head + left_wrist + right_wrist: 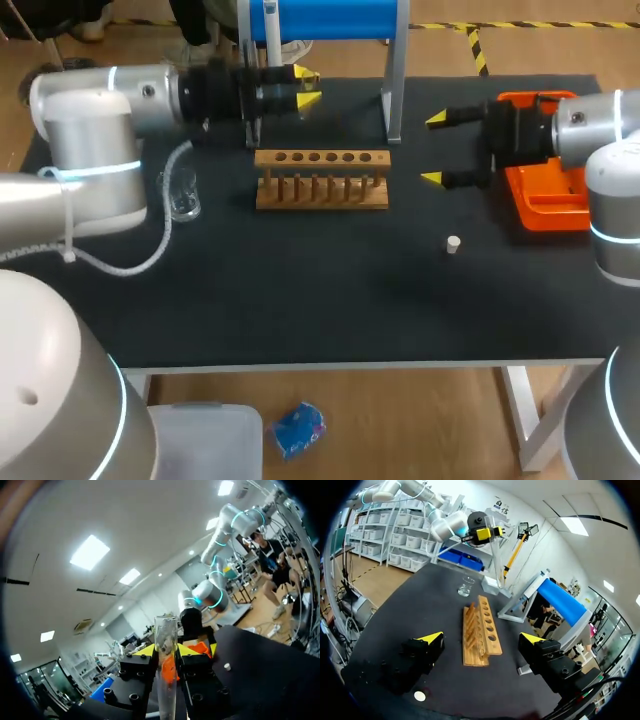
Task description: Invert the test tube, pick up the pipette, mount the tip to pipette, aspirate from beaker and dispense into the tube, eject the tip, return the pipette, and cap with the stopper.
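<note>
My left gripper (306, 88) hangs above the table behind the wooden tube rack (322, 178), shut on a clear test tube (166, 645) that stands up between its yellow tips. The right wrist view shows that tube (496, 555) as a long slanted glass held above the table. My right gripper (435, 148) stands open to the right of the rack, with nothing in it, and the rack (480, 635) lies ahead of it. The white stopper (453, 244) lies on the mat in front of it. The beaker (183, 195) stands at the left.
An orange tray (545, 200) sits under my right wrist at the table's right side. A stand with a blue top (325, 18) and metal legs (393, 95) rises behind the rack. Bare black mat (300, 290) spreads in front of the rack.
</note>
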Controlling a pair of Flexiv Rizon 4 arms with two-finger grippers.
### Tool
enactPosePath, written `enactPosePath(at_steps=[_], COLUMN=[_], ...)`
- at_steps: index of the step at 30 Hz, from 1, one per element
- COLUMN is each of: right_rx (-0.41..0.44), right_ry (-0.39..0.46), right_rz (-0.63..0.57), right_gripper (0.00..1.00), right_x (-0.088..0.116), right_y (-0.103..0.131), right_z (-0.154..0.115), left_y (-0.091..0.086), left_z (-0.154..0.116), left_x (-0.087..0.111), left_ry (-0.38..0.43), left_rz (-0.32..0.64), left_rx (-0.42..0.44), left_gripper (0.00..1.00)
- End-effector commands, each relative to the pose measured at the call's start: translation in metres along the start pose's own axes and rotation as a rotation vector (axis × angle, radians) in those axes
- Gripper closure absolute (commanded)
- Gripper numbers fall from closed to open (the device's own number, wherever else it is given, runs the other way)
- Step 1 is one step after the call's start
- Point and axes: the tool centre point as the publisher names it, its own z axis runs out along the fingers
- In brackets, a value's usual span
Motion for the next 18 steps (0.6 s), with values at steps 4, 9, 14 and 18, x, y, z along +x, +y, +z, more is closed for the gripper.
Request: enactPosePath(at_steps=[4,9,14,18], right_rx=[-0.001,-0.001,-0.001,-0.001], right_ry=[-0.001,-0.001,-0.001,-0.001], right_rz=[-0.001,-0.001,-0.001,-0.001], right_gripper=[0.0,0.0,0.0,0.0], right_x=[0.0006,0.0006,0.0006,0.0006], right_y=[-0.0006,-0.0006,-0.0006,-0.0006], right_z=[-0.0003,-0.0003,-0.0003,-0.0003], left_y=[0.0,0.0,0.0,-0.001], left_z=[0.0022,0.0022,0.0022,0.0005], left_x=[-0.008,-0.008,-0.008,-0.0142], left_ry=[0.029,0.029,0.029,0.01], left_rz=[-0.28,-0.28,-0.28,-0.356], left_rx=[0.037,0.037,0.037,-0.018], left_gripper=[1.0,1.0,1.0,1.0])
